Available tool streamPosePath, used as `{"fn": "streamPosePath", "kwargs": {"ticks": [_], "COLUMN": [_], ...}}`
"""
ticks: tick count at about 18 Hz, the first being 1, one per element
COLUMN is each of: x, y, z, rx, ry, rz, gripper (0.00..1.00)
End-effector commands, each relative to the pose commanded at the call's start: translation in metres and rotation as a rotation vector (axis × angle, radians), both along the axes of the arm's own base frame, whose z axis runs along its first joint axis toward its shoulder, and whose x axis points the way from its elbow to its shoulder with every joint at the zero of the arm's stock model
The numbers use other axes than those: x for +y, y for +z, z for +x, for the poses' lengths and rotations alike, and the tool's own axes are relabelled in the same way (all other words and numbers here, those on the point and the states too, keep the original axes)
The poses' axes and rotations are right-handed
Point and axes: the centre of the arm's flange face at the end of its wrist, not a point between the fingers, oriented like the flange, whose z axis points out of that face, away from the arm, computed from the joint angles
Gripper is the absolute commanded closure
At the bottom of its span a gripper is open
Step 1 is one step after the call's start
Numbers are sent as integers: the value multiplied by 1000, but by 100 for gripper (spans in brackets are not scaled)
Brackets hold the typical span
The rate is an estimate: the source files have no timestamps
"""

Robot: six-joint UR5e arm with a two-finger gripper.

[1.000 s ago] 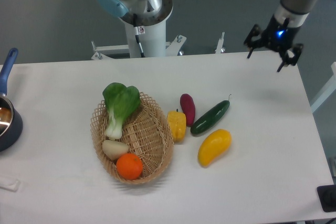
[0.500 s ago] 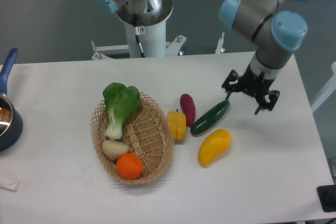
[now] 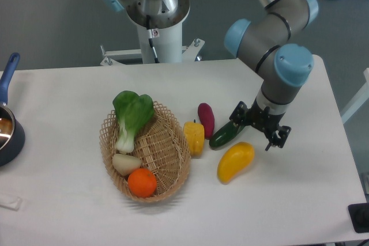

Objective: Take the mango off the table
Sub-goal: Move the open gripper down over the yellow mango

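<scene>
The mango (image 3: 235,161) is a glossy yellow-orange oblong fruit lying on the white table (image 3: 300,188), right of the basket. My gripper (image 3: 258,129) hangs just above and to the right of the mango's upper end, over the right tip of the cucumber (image 3: 226,133). Its dark fingers (image 3: 278,137) are spread apart and hold nothing. The gripper does not touch the mango.
A wicker basket (image 3: 173,168) holds bok choy (image 3: 131,114), a pale onion (image 3: 125,163) and an orange (image 3: 142,182). A yellow bell pepper (image 3: 194,137) and a purple vegetable (image 3: 206,118) lie left of the cucumber. A blue pot (image 3: 7,131) sits at the left edge.
The arm has swung from the table's far right corner down and left. The gripper has dropped to just over the mango's upper end. No object moved.
</scene>
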Motion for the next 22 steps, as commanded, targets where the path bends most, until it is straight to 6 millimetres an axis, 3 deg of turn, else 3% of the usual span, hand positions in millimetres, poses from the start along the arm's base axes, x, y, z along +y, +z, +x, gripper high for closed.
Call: {"fn": "streamPosePath", "kwargs": {"ticks": [7, 16, 19, 22], "x": [13, 25, 27, 28], "y": [-32, -56, -57, -50], "z": [4, 6, 3, 1], "rx": [-26, -10, 1, 14], "ry": [32, 20, 44, 40], "rz": [-58, -95, -86, -80], "gripper": [0, 1, 27, 70]}}
